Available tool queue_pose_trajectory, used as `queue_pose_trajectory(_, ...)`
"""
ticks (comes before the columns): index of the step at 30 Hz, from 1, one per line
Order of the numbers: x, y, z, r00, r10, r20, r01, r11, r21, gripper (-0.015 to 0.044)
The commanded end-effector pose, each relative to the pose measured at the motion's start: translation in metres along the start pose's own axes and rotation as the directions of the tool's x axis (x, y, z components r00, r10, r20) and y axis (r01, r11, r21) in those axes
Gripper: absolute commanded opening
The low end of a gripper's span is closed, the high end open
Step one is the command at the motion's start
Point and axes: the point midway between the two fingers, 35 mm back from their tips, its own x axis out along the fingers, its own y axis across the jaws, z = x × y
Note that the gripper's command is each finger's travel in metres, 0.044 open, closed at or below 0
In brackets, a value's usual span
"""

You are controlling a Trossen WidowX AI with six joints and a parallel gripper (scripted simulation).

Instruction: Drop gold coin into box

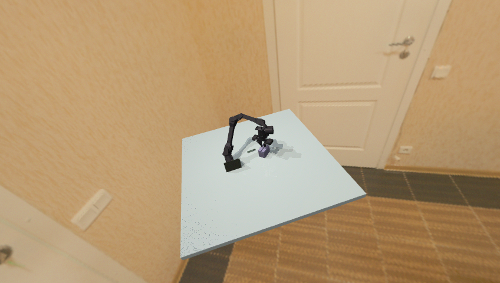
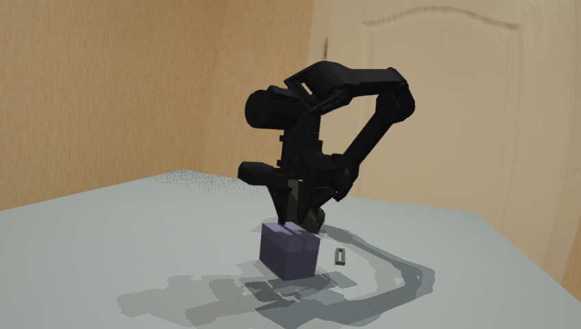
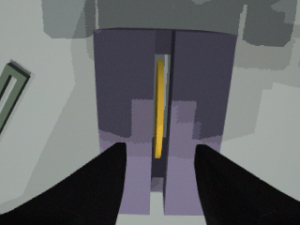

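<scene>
Table (image 1: pixel 245 210) pale blue-grey, slab in room with tan walls, white door (image 1: pixel 336 69), tiled floor. Box (image 2: pixel 289 254) and holder (image 2: pixel 340 256) sit mid-table, well away from all edges; wide bare surface toward front edge. Gripper (image 3: pixel 157 213) hangs just above box lid, fingers spread, gripping nothing. Coin (image 3: pixel 160 109) thin, gold, edge-on, down in slot (image 3: pixel 161 69), between lid halves. Holder beside box, apart.
</scene>
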Motion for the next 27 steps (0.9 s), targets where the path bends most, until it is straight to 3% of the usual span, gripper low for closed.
queue_pose_trajectory(1,0.000,0.000,0.000,1.000,-0.001,0.000,0.001,1.000,-0.001,0.0161)
queue_pose_trajectory(4,0.000,0.000,0.000,1.000,-0.001,0.000,0.001,1.000,-0.001,0.0161)
queue_pose_trajectory(15,-0.034,0.001,0.000,1.000,0.001,0.000,-0.001,1.000,0.002,0.0440)
queue_pose_trajectory(18,-0.060,0.004,-0.001,1.000,0.005,0.002,-0.005,1.000,0.006,0.0440)
queue_pose_trajectory(27,-0.062,0.004,-0.001,1.000,0.006,0.002,-0.006,1.000,0.006,0.0440)
